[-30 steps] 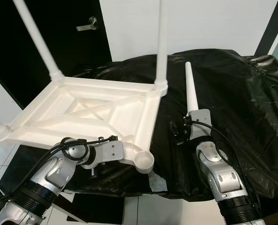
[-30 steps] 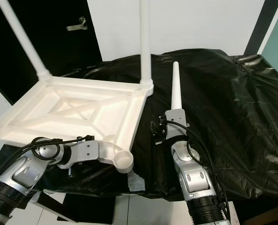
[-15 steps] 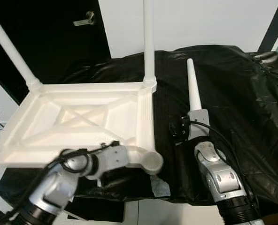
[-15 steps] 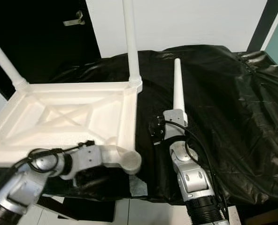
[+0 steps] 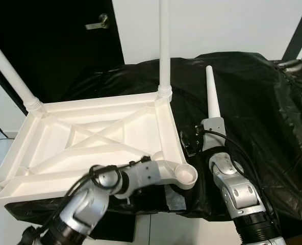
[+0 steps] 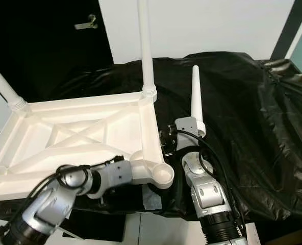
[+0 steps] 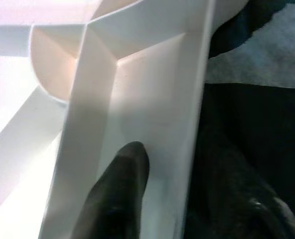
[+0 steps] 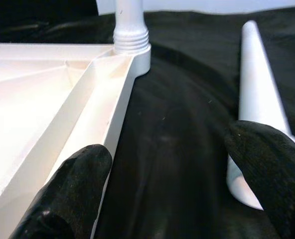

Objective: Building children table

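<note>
The white plastic table top (image 5: 95, 138) lies upside down, partly on the black-covered table. Legs stand in its far corners (image 5: 164, 51); the near right corner socket (image 5: 184, 176) is bare. My left gripper (image 5: 149, 171) is shut on the near rim beside that socket, one finger (image 7: 123, 184) pressed on the inner side of the rim. A loose white leg (image 5: 211, 97) lies on the cloth. My right gripper (image 8: 167, 142) is open at its thick end, with the leg (image 8: 259, 94) next to one finger (image 8: 269, 169).
Black sheeting (image 5: 263, 102) covers the work table and is wrinkled toward the right. A dark door with a handle (image 5: 101, 21) stands behind on the left. A pale sheet (image 5: 174, 190) pokes out at the table's front edge, with floor below.
The table top has turned, and its bare corner socket has swung right toward my right arm with my left gripper on the rim. The loose leg and right gripper have hardly moved.
</note>
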